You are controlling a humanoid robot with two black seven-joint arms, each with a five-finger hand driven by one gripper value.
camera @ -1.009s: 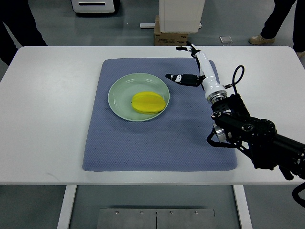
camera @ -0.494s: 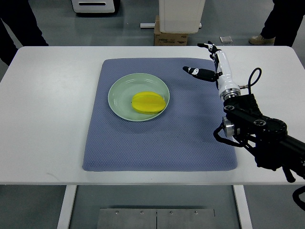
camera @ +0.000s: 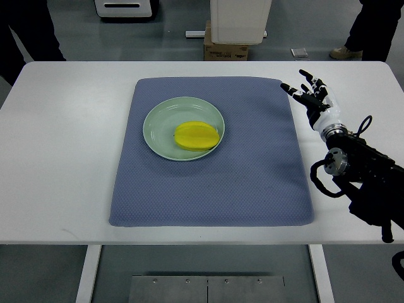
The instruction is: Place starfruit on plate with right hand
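A yellow starfruit (camera: 197,136) lies on the pale green plate (camera: 159,121), right of its centre. The plate sits on a blue-grey mat (camera: 208,183) in the middle of the white table. My right hand (camera: 310,93) is off the mat's right edge, well to the right of the plate. Its fingers are spread and hold nothing. The black right arm (camera: 366,183) runs down toward the lower right. My left arm does not show.
White table (camera: 63,145) surrounds the mat. Beyond the far edge stand a cardboard box (camera: 225,49) and a white unit (camera: 240,19). People's legs show at the top left (camera: 25,25) and top right (camera: 379,25).
My right hand has drawn back to the right, from over the mat near the plate to beyond the mat's right edge. The starfruit stays on the plate.
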